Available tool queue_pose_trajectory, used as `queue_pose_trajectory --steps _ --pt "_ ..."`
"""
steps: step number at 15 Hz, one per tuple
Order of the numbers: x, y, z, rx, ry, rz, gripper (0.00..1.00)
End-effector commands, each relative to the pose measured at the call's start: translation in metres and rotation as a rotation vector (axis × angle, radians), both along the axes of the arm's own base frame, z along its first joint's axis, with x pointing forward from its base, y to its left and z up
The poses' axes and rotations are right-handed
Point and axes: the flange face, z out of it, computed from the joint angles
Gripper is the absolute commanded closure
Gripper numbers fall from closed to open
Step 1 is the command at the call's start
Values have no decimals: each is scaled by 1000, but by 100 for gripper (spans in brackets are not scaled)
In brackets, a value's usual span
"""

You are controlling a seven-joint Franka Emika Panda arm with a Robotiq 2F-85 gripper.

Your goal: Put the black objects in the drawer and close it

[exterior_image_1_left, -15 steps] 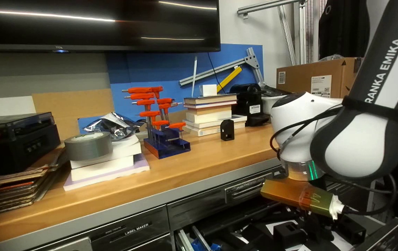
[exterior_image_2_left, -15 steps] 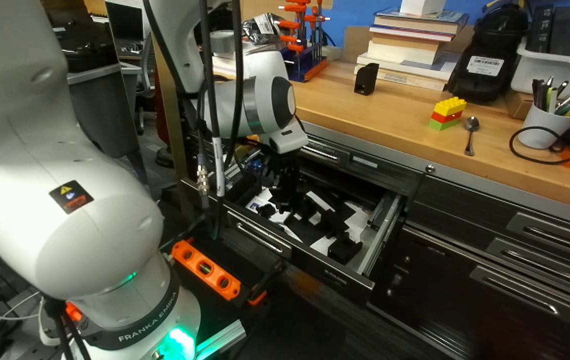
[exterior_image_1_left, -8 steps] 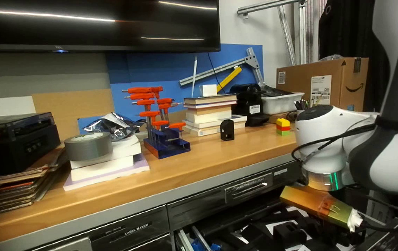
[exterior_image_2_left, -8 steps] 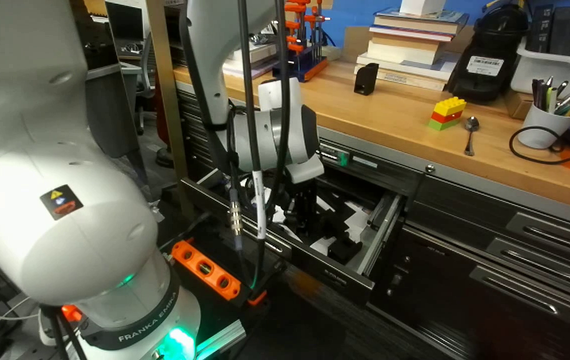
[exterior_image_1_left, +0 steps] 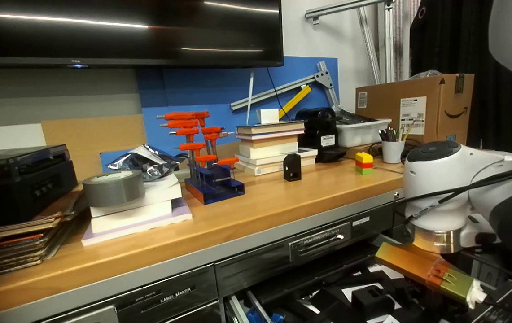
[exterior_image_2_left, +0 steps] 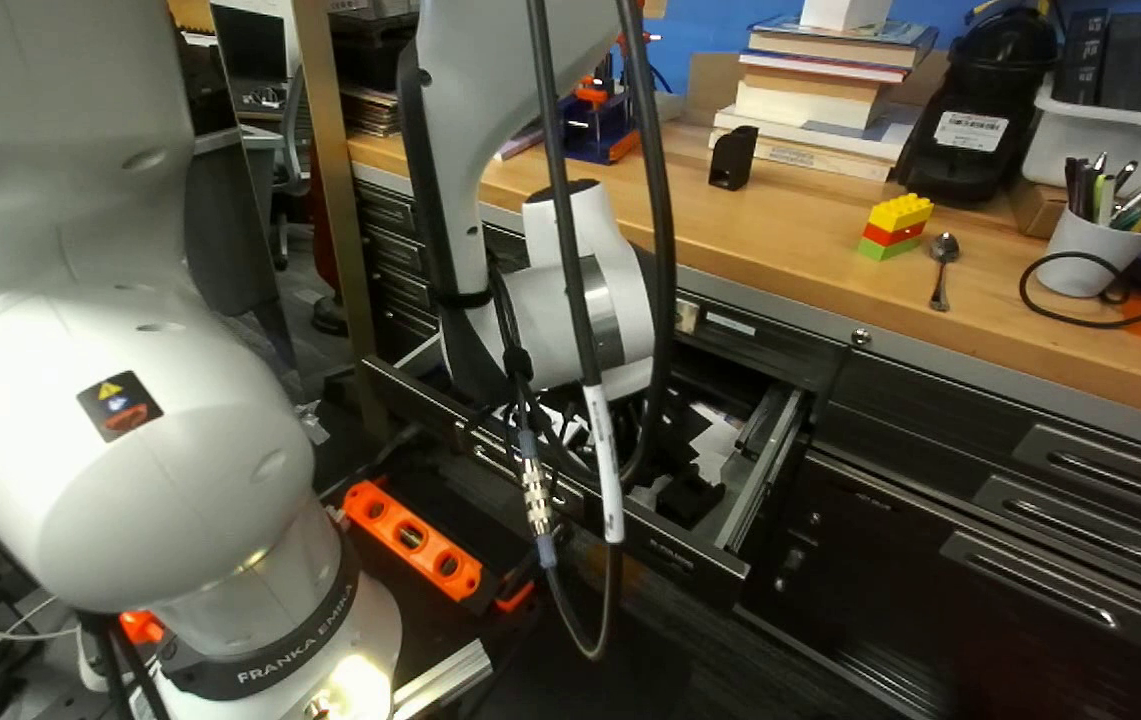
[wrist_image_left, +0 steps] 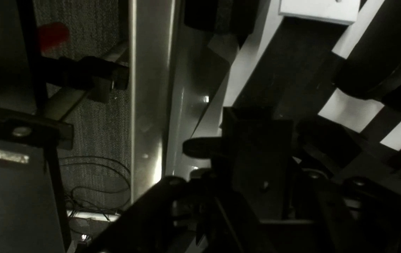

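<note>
The claw (wrist_image_left: pixel 258 172) seems to be opening by a black block (wrist_image_left: pixel 262 151) near the front rim of the drawer (wrist_image_left: pixel 153 98), so a bump there could shift the block.

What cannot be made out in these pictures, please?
In the wrist view: whether the gripper grips the black block; both are dark.
In the wrist view: what the red thing is; blurred.
In an exterior view: the gripper's lower end; largely hidden behind hanging cables.
In an exterior view: part of the drawer; cut by the bottom edge.
</note>
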Motion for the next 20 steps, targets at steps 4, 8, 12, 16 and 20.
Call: queue_pose_trajectory --steps 4,8,12,16,20 --pt "5 -3 1 54 -60 8 3" --pt "11 -1 13 25 -61 80 0" --pt "21 5 26 -15 -28 215 0" --pt "42 7 50 -63 18 351 0" --pt "71 5 89 -108 62 475 0"
